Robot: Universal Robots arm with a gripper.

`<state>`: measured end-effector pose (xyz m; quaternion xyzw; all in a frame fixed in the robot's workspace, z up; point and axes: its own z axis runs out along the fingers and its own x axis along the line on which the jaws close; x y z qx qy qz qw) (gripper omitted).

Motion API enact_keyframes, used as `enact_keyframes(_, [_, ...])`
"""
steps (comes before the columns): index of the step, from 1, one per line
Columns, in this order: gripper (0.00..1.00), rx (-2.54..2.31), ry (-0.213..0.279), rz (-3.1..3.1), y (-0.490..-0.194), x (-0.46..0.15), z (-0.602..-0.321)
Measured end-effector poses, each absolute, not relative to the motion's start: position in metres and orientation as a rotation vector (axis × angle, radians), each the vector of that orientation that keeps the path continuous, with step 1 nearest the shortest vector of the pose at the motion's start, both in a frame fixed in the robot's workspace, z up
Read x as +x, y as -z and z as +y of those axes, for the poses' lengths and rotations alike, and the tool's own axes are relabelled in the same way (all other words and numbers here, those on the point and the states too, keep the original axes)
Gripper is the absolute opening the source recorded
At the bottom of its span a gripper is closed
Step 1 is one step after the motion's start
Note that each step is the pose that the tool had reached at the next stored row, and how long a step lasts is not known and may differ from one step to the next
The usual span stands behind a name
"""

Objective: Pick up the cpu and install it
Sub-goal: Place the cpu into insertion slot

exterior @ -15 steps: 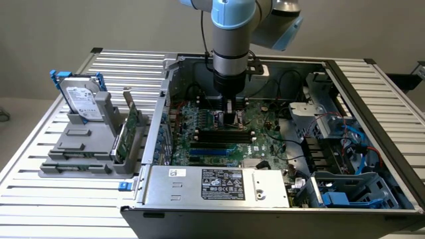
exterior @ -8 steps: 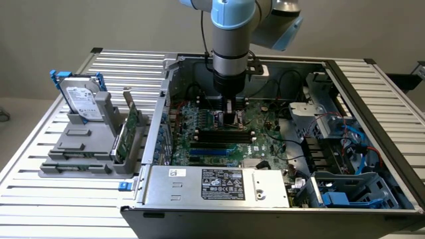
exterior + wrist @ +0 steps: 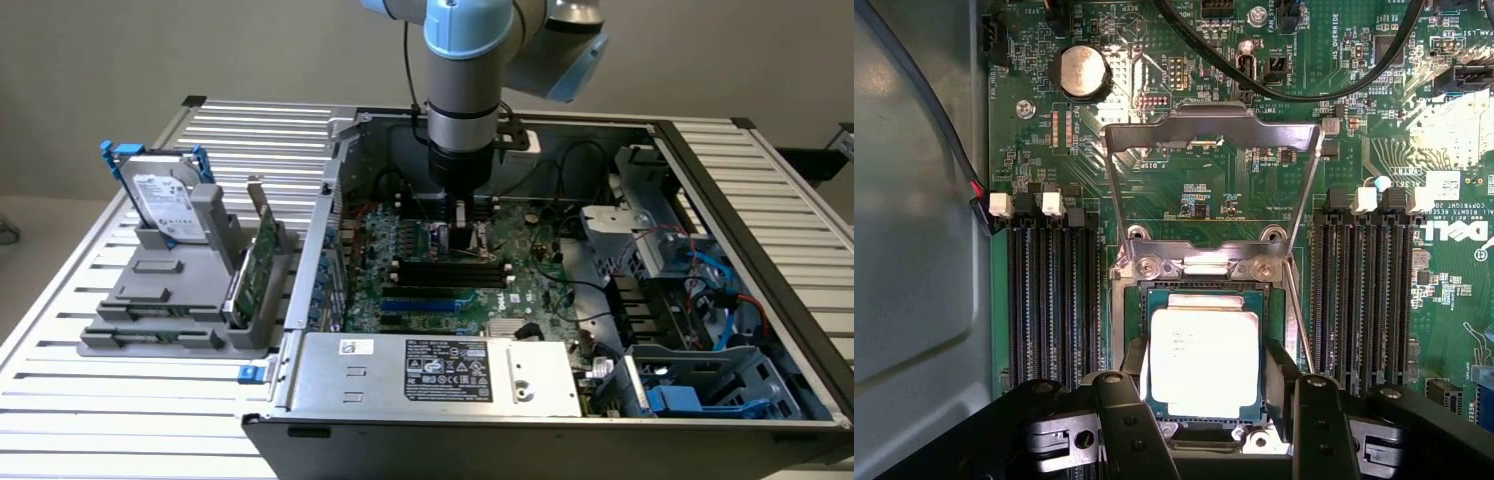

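Gripper (image 3: 1217, 388) spread wide, not clamped on anything. Cpu (image 3: 1204, 360) lying flat in the socket (image 3: 1129, 310) straight below, right between the two fingers (image 3: 1122, 405). Metal retention frame (image 3: 1212, 128) flipped up just past the fingertips. Black memory slots (image 3: 1049, 300) out on both sides, down on the green motherboard (image 3: 1154, 195).

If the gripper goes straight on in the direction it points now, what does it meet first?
Most likely the cpu, lying in the motherboard socket straight below the open gripper. Its fingers straddle the chip, so they may reach the socket frame first; depth is unclear.
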<state>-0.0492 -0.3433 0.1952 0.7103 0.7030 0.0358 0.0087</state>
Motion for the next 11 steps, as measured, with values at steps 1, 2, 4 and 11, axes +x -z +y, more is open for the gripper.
enact_keyframes(1, [0.55,2.219,-0.112,2.196,-0.1951,-0.0492,-0.3433])
enact_keyframes(2, [0.55,2.219,-0.112,2.196,-0.1952,-0.0492,-0.3433])
enact_keyframes(4, [0.55,2.219,-0.112,2.196,-0.1951,-0.0492,-0.3433])
enact_keyframes(11, [0.63,2.219,-0.112,2.196,-0.1950,-0.0492,-0.3432])
